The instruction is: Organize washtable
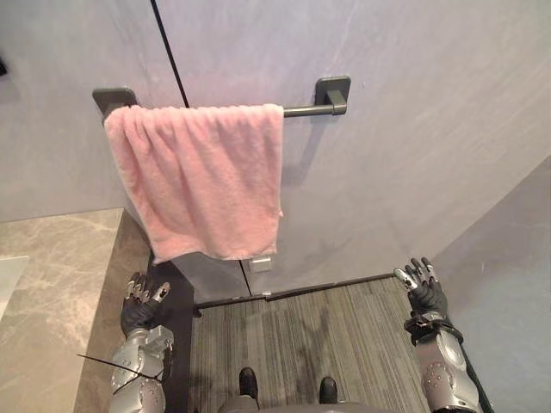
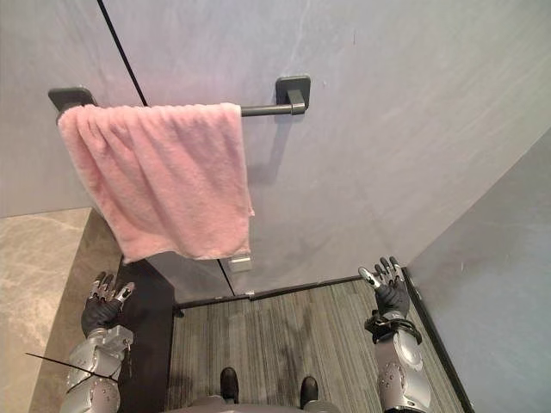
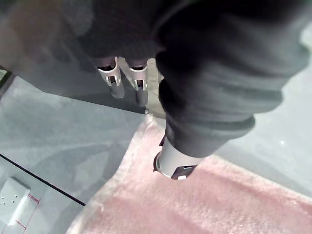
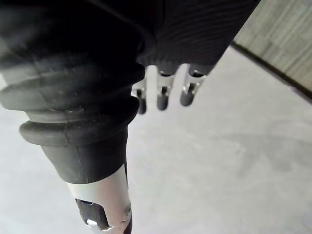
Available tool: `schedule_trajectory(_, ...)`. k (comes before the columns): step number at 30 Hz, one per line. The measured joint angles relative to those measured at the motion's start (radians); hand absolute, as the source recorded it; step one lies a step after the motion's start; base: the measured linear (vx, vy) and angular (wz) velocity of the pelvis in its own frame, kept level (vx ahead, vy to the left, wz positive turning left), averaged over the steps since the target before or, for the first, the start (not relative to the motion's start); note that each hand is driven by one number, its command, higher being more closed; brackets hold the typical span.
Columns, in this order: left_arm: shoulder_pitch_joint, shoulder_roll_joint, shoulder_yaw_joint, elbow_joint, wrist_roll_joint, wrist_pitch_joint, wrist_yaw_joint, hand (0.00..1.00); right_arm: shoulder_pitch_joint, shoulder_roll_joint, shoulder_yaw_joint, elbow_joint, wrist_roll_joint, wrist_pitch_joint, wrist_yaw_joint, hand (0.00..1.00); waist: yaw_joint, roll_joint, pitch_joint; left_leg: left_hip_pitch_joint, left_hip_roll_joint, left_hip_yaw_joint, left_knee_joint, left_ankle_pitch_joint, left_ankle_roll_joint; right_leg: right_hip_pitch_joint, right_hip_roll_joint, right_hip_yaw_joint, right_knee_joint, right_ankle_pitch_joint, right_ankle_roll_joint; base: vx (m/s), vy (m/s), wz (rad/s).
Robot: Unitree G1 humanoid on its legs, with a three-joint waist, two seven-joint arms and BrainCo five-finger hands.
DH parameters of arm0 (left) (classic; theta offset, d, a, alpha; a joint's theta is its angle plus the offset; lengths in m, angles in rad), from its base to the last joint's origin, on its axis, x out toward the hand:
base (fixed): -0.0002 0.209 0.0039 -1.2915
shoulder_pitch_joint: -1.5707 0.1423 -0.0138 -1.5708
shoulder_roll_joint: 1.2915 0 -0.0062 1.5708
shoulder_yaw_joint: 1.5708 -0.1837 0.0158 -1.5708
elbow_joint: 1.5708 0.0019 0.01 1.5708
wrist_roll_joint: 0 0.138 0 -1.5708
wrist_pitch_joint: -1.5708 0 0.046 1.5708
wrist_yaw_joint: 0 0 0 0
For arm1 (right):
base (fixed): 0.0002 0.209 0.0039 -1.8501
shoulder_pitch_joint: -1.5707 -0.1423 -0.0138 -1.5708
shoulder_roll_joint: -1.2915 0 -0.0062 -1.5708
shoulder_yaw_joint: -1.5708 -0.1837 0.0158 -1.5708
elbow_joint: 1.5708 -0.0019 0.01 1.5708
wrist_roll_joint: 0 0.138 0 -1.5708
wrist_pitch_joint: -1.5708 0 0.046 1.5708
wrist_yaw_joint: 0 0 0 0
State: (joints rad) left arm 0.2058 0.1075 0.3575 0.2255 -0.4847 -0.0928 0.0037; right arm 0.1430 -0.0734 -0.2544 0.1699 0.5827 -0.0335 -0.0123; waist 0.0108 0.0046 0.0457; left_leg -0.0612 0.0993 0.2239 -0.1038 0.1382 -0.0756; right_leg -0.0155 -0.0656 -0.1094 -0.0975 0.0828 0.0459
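Note:
A pink towel [image 1: 202, 176] hangs folded over a dark wall rail [image 1: 310, 109], covering the rail's left part and leaving its right end bare. My left hand [image 1: 142, 303] is low at the left, below the towel's bottom edge, fingers relaxed and holding nothing. In the left wrist view the towel [image 3: 195, 204] shows past the hand [image 3: 204, 97] without touching it. My right hand [image 1: 424, 290] is low at the right by the grey wall, fingers straight and empty; its fingers [image 4: 163, 95] point at bare wall.
A marbled stone counter [image 1: 47, 284] lies at the left with a dark side panel [image 1: 176, 344] beside it. A thin dark seam [image 1: 172, 60] runs down the grey wall. A striped grey floor [image 1: 301, 335] lies below. A small white wall socket sits under the towel.

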Motion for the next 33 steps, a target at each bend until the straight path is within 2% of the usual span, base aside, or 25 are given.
schedule_trajectory(4,0.034,-0.035,0.007,-0.075,0.05,0.001,0.001,0.0,0.016,0.031,-0.047,-0.022,0.004,-0.001,-0.011,0.0,-0.002,0.008,-0.009,0.014,-0.004,-0.002,0.0,-0.002,0.002,0.015,-0.003,-0.003,-0.002,-0.003,0.003,0.0,0.003,0.03)
schedule_trajectory(8,0.054,-0.043,0.007,-0.223,0.131,-0.003,0.002,0.0,0.026,0.036,-0.056,-0.149,0.0,-0.016,-0.009,0.0,-0.009,0.01,-0.015,0.016,-0.01,-0.009,0.0,-0.004,0.006,0.022,-0.01,-0.013,-0.003,-0.004,0.003,-0.01,0.008,0.05)
schedule_trajectory(10,0.054,-0.044,0.007,-0.283,0.145,-0.008,0.002,0.0,0.024,0.037,-0.055,-0.172,-0.001,-0.028,-0.005,0.0,-0.018,0.009,-0.016,0.019,-0.014,-0.017,0.0,-0.004,0.006,0.029,-0.013,-0.022,-0.001,-0.006,0.007,0.0,0.016,0.14)
schedule_trajectory(16,0.046,-0.042,0.003,-0.439,0.191,-0.037,0.019,0.0,0.021,0.029,-0.011,-0.198,0.0,-0.029,0.013,0.0,-0.023,0.016,-0.026,0.023,-0.016,-0.018,0.0,-0.004,0.006,0.029,-0.016,-0.023,0.007,-0.01,0.008,0.0,0.002,0.01)
schedule_trajectory(26,-0.062,0.038,-0.051,-0.457,0.3,-0.044,0.049,0.0,-0.001,-0.025,0.114,-0.231,-0.001,-0.026,0.038,0.0,-0.023,0.025,-0.035,0.026,-0.014,-0.016,0.0,-0.002,0.004,0.03,-0.014,-0.02,0.007,-0.01,0.008,0.0,0.0,0.0)
schedule_trajectory(33,-0.127,0.094,-0.074,-0.442,0.304,-0.044,0.085,0.0,-0.005,-0.067,0.162,-0.235,-0.001,-0.024,0.04,0.0,-0.021,0.02,-0.031,0.023,-0.011,-0.008,0.0,-0.003,0.004,0.022,-0.009,-0.01,0.006,-0.011,0.007,0.01,-0.003,-0.04)
